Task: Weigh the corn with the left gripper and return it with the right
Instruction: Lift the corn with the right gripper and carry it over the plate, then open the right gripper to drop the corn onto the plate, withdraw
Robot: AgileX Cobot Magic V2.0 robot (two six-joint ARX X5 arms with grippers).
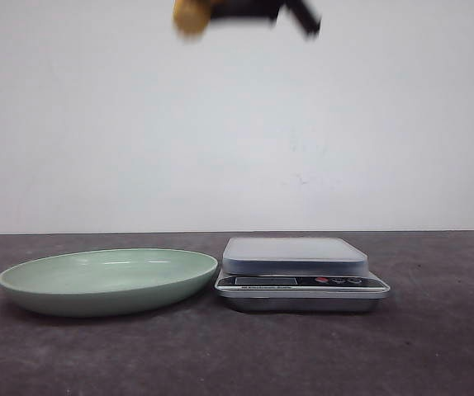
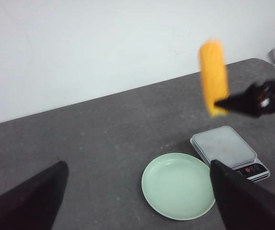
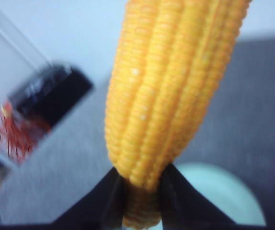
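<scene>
dark grey table (image 1: 435, 346) under a plain white wall (image 1: 237, 124), and on it sit a pale green plate (image 1: 30, 285) and a small scale (image 1: 303, 282), just beside each other, the plate to the left of the scale in the front view. the scale's grey platform is bare and its display strip with red buttons faces the camera. high above the scale, at the top edge of the front view, my right gripper (image 1: 220, 10) shows as a dark blur with the corn (image 1: 191, 15) at its left end. my right wrist view shows it close: my two black fingers (image 3: 99, 201) pinch the lower end of the corn (image 3: 171, 86), which stands up away from them, its ribbed yellow-orange kernel rows filling the view, with the plate (image 3: 223, 191) blurred far below behind it. from my left wrist view the corn (image 2: 212, 76) hangs upright in the air above the scale (image 2: 223, 143), gripped near its lower end by the right gripper (image 2: 223, 102), which reaches in from the side. my left gripper (image 2: 137, 191) is spread wide with nothing between its fingers (image 2: 27, 201), which frame the plate (image 2: 176, 211) and the scale far below. the corn touches neither plate nor scale.
</scene>
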